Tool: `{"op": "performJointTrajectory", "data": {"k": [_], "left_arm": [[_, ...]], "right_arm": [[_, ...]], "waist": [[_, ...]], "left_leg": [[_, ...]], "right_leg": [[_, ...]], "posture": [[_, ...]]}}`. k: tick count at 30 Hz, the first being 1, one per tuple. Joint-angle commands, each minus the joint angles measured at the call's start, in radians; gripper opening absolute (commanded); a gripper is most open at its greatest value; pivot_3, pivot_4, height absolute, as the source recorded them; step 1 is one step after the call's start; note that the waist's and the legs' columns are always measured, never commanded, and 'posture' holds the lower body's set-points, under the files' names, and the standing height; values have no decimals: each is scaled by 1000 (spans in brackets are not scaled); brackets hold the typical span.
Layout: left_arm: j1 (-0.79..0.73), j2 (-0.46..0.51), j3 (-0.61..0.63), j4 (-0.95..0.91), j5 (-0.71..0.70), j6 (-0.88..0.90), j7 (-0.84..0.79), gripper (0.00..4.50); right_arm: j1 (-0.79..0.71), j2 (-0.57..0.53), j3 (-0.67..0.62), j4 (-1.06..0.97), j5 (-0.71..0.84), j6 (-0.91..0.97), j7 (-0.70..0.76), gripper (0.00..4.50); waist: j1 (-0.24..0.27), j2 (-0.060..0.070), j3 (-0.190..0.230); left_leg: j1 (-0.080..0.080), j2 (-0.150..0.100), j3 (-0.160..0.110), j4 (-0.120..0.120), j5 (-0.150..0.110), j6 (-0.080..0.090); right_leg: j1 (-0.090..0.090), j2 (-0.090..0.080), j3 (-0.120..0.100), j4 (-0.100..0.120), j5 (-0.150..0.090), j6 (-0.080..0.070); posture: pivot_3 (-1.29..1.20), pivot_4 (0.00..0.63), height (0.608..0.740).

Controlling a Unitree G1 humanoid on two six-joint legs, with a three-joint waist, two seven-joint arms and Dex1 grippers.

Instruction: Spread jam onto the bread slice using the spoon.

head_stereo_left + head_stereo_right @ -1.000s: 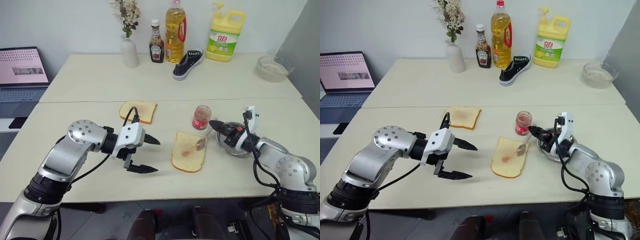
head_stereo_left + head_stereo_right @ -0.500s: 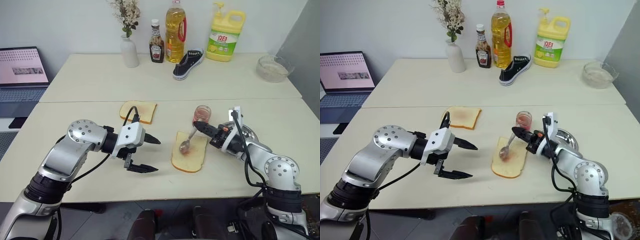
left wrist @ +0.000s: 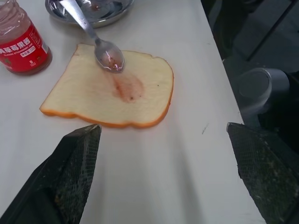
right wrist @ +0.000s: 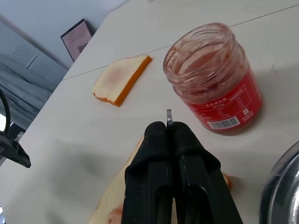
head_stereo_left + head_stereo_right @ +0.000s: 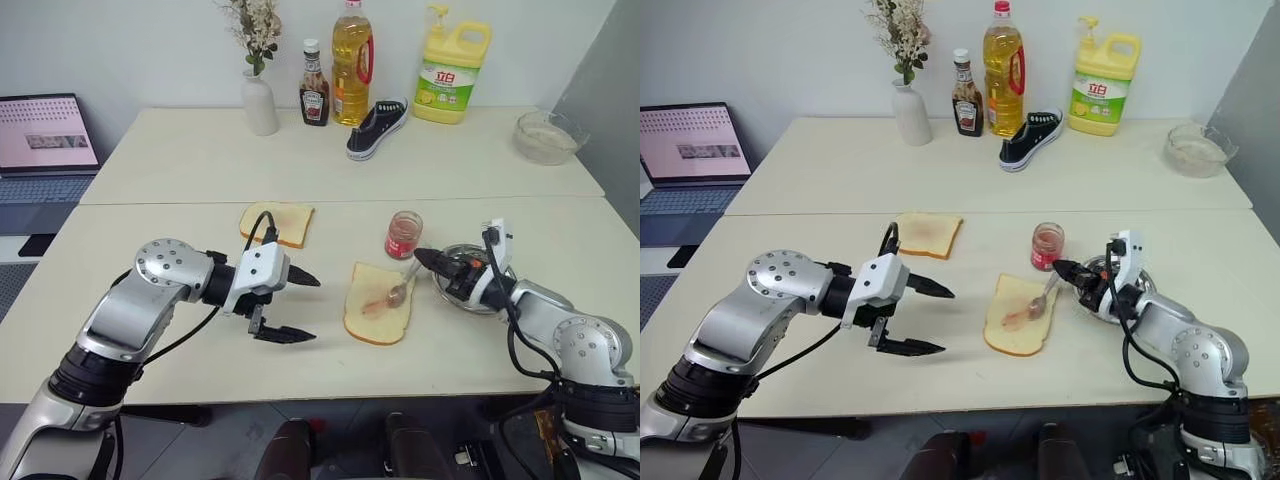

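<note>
The left gripper (image 5: 296,307) is held wide open and empty – at 9 o'clock of the bread slice (image 5: 377,318). The spoon (image 5: 399,290), bowl on the slice, is clamped by the closed right gripper (image 5: 424,257); the jam (image 5: 403,235) is seen at 12 o'clock on the desk (image 5: 200,170).

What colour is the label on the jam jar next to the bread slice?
Red with white lettering; the jam jar label shows best in the right wrist view, and also in the left wrist view.

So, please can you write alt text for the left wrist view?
A spoon rests its red-smeared bowl on a bread slice, beside a smear of jam. A red-labelled jam jar stands nearby, and the open left gripper frames the scene.
</note>
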Motion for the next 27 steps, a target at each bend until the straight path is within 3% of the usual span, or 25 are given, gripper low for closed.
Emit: {"op": "performJointTrajectory", "data": {"k": [1,10,21,27], "left_arm": [[-18,-2,8,-7,-7,-20,-3,4500],[-25,-5,5,-3,-7,-25,-4,4500],[-39,-14,-6,13,2,-36,-14,4500],[-57,-22,-11,41,12,-51,-29,4500]], "right_arm": [[-37,21,-20,-32,20,-10,-15,24],[-52,136,26,-54,69,13,-73,24],[12,67,23,-35,-59,-46,-45,24],[-4,23,-90,-69,36,-8,-77,24]], "waist": [[0,0,0],[-2,0,0],[0,0,0],[2,0,0]], "left_leg": [[0,0,0,0,0,0],[0,0,0,0,0,0],[0,0,0,0,0,0],[0,-1,0,0,0,0]], "right_leg": [[0,0,0,0,0,0],[0,0,0,0,0,0],[0,0,0,0,0,0],[0,0,0,0,0,0]], "posture": [[0,150,740],[0,150,740],[0,150,740],[0,150,740]]}}
